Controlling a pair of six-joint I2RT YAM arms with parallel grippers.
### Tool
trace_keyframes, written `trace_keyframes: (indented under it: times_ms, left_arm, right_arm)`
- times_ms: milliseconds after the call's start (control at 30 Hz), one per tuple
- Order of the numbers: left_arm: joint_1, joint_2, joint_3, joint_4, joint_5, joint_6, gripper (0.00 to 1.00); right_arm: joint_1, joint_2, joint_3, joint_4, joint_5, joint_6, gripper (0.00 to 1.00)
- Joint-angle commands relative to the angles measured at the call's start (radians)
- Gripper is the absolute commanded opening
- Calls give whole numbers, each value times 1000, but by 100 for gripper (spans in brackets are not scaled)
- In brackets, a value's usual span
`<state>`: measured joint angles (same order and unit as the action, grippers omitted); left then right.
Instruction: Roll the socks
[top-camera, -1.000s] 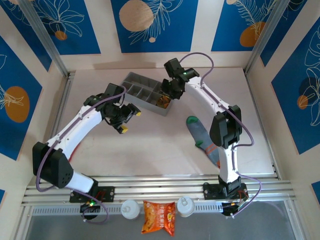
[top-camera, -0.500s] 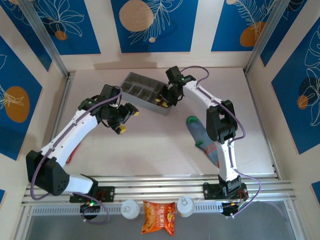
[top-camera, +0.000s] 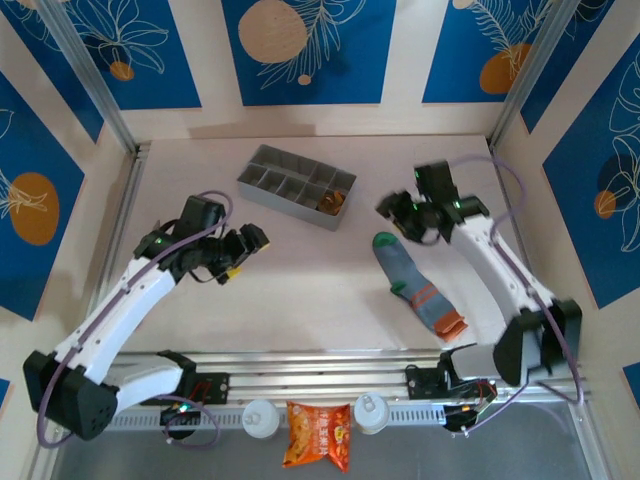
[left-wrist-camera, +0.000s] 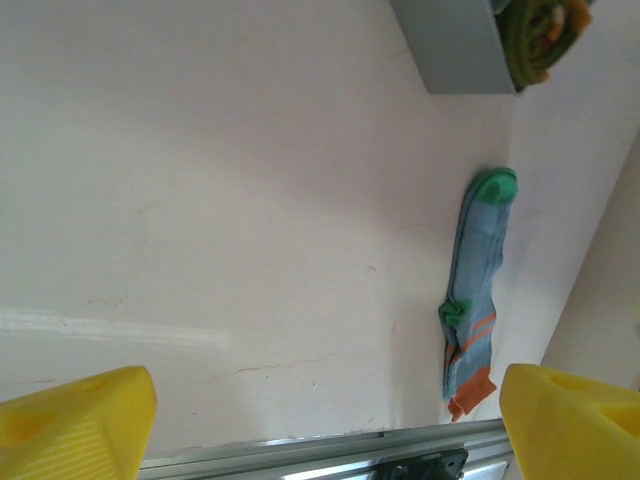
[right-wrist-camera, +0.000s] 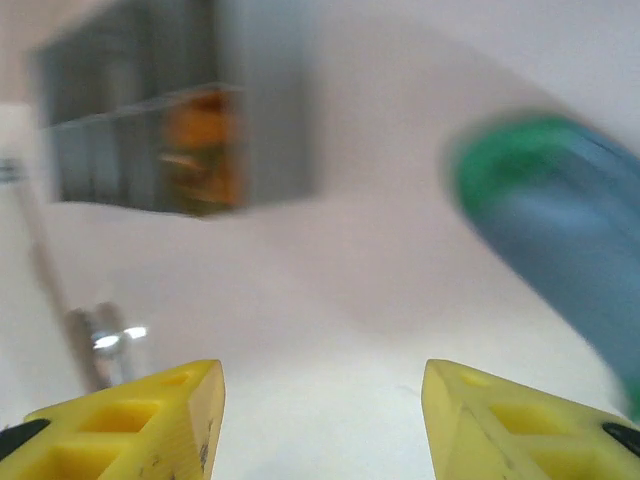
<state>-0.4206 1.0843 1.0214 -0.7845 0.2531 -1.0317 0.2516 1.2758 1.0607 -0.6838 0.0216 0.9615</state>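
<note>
The grey-blue sock (top-camera: 415, 285) lies flat and stretched out on the desk (top-camera: 300, 300), near and to the right of the grey tray (top-camera: 290, 185). Its green toe points toward the tray's right end and its orange cuff lies farthest from the tray. It is soft knit, with a green heel patch and orange bands by the cuff. The olive-brown sock (top-camera: 333, 203) sits bunched into a lumpy bundle in the tray's right-end compartment, with orange showing in its folds.

The right arm (top-camera: 500, 270) rises from its base well nearer than the tray and bends leftward. Its right jaws hang to the right of the tray's end, just above the green toe. They stand parted with nothing between the yellow fingertips (right-wrist-camera: 150, 420). That wrist view is blurred.

The left arm (top-camera: 120, 305) stretches up from the near left, its wrist turned rightward. The left jaws sit nearer than the tray's left half and apart from it, spread wide and empty. Its own yellow fingertips (left-wrist-camera: 75, 420) are blocky plastic.

The tray is a hard, thin-walled rectangle split by dividers into small cells. The desk is pale and matte, with faint scuffs. The arms are white shells with black joints and looping purple cables. An orange snack packet (top-camera: 318, 435), crinkled and glossy, lies well nearer than the tray, past the metal rail (top-camera: 320, 370).
</note>
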Motion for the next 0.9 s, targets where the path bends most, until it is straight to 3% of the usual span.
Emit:
trace_keyframes:
  times_ms: [0, 133, 400, 533, 733, 867]
  left_arm:
    - [12, -48, -58, 0, -1, 45, 88]
    - [11, -96, -118, 23, 20, 9, 87]
    - [11, -142, -112, -11, 1, -1, 87]
    - [11, -166, -121, -25, -12, -13, 87]
    - [12, -184, -129, -21, -21, -37, 87]
    - [12, -183, -122, -24, -28, -38, 87]
  right_arm:
    - [-27, -102, -232, -69, 17, 76, 54]
    - [-54, -119, -394, 16, -10, 115, 55]
    - [-21, 88, -454, 225, -69, 146, 57]
    - [121, 224, -379, 283, -81, 209, 57]
    - [364, 448, -264, 435, -117, 509, 57]
    - [471, 565, -134, 471, -144, 679, 57]
